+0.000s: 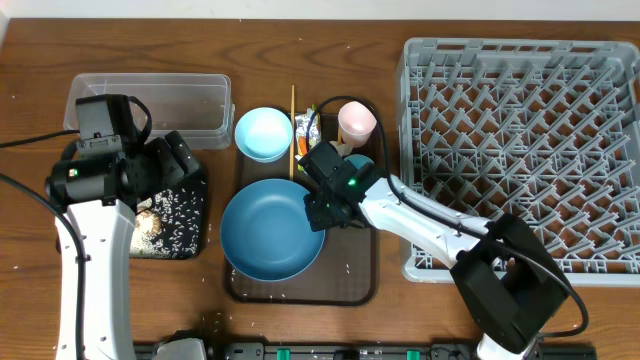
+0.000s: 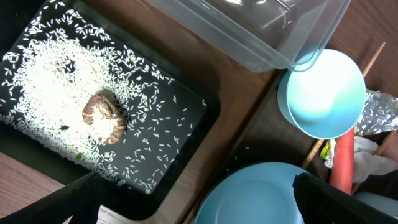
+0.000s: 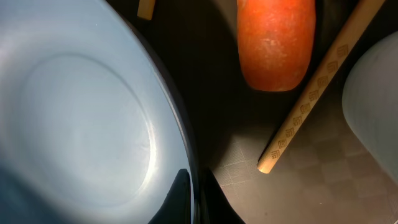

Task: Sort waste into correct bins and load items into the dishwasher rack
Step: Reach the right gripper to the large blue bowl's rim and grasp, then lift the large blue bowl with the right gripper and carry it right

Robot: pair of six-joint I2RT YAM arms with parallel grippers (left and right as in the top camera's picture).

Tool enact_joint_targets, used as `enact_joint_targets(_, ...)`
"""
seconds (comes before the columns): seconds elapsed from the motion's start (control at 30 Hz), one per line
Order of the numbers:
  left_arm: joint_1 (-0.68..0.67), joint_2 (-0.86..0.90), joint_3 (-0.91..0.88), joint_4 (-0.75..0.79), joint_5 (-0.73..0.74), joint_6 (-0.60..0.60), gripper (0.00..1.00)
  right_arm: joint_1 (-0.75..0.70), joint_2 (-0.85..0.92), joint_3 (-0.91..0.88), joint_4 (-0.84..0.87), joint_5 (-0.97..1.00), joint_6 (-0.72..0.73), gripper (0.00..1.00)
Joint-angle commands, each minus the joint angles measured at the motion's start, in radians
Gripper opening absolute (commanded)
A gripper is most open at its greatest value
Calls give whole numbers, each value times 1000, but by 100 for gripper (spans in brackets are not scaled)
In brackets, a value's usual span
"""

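My right gripper (image 3: 194, 190) is clamped on the rim of the big blue bowl (image 1: 265, 230) on the brown tray (image 1: 355, 272), my left gripper (image 1: 175, 165) wide open over the black tray (image 2: 186, 118), so I should lift level, clear of carrot (image 3: 275, 43) and chopstick (image 3: 311, 99), toward the rack (image 1: 520, 150).

You were at a robot test bench dressed as a dish-clearing station. The wood-grain tabletop (image 1: 300, 60) carried a grey dishwasher rack (image 1: 520, 150), the canteen sort, just right of the right gripper (image 1: 316, 212). Under that gripper lay a brown serving tray (image 1: 350, 270) with the large blue bowl (image 1: 265, 235); beyond it stood a small light-blue bowl (image 1: 263, 133) and a pink cup (image 1: 356, 120). To the gripper's left sat a clear tub (image 1: 150, 105) and a black tray (image 2: 186, 137) strewn with rice (image 2: 50, 93). The white left arm (image 1: 95, 270) and right arm (image 1: 425, 225) stood over it all, a black cable (image 1: 30, 140) trailing off the edge.
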Motion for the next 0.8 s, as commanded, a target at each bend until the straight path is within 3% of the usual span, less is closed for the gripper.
enact_joint_targets(0.0,4,-9,13,-6,-13,18,98,13,13,21,3,10,-15,1)
enact_joint_targets(0.23,4,-9,13,-6,-13,18,98,12,7,94,-60,16,-93,1)
enact_joint_targets(0.63,4,-9,13,-6,-13,18,98,8,-35,377,-283,227,-318,1)
enact_joint_targets(0.73,4,-9,13,-7,-13,18,98,2,-34,384,-314,215,-297,1)
enact_joint_targets(0.77,4,-9,13,-10,-13,22,98,0,-32,382,-332,211,-265,5)
